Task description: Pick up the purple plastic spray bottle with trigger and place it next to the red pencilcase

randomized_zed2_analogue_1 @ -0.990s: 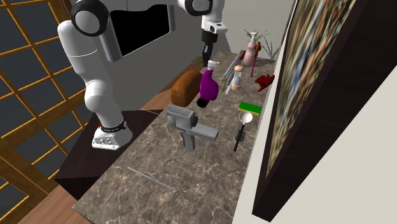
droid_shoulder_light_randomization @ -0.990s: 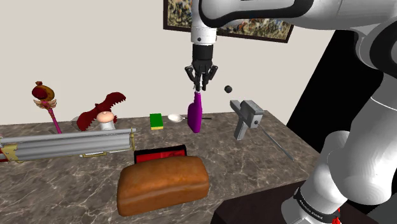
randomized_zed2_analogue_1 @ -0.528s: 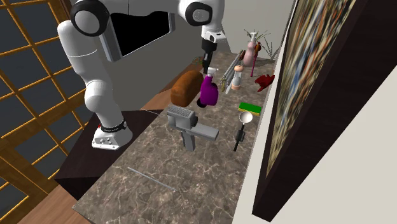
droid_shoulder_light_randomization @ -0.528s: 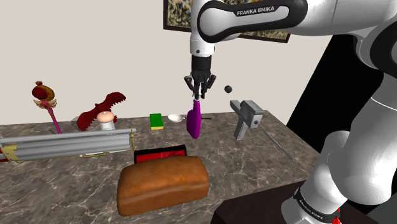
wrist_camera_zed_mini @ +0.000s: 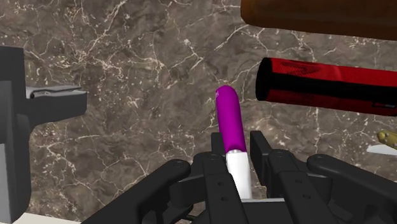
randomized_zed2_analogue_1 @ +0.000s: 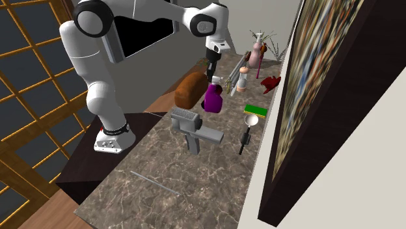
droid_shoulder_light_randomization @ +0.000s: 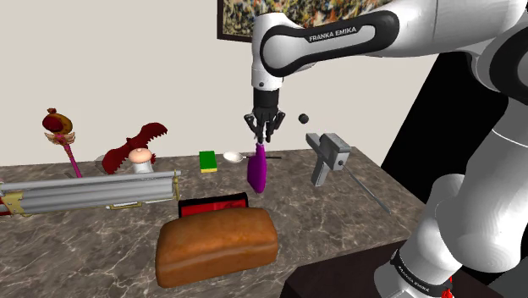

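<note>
The purple spray bottle with a white neck hangs upright from my gripper, which is shut on its top. Its base is at or just above the marble counter; I cannot tell if it touches. The red pencil case lies a short way toward the counter's front edge from the bottle, behind a brown bread loaf. In the wrist view my fingers clasp the bottle's white neck, with the pencil case close beside the purple body. In the second exterior view the gripper holds the bottle beside the loaf.
A grey handheld tool stands at the shoulder view's right of the bottle, with a thin rod beyond it. Behind the bottle lie a green sponge and a spoon. A long grey tube and a red winged figure sit at the left.
The gripper has come down with the bottle and shifted slightly toward the shoulder view's left, bringing the bottle's base to counter level near the pencil case.
</note>
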{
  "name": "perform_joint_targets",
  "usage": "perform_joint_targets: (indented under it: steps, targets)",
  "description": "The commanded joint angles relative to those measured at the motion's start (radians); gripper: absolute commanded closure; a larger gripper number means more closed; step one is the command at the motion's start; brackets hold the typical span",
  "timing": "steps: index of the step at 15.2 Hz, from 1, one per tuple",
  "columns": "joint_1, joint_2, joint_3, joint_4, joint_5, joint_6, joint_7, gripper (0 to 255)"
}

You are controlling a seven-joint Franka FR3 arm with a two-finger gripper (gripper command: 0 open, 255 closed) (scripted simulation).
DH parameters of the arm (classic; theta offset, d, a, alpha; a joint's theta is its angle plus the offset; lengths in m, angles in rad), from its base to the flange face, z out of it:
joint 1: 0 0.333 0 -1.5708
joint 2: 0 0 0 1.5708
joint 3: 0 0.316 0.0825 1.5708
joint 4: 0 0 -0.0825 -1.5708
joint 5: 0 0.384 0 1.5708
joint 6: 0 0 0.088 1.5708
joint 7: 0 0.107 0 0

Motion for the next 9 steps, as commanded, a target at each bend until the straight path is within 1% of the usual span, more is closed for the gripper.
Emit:
perform_joint_targets:
  steps: [1, 6, 9]
  targets:
    - [0.0, 0.005, 0.0, -0.022, 0.0, 0.028, 0.0, 255]
    - [0.0, 0.02, 0.0, -0.069, 0.001, 0.09, -0.001, 255]
    - [0.0, 0.02, 0.0, -0.069, 0.001, 0.09, -0.001, 255]
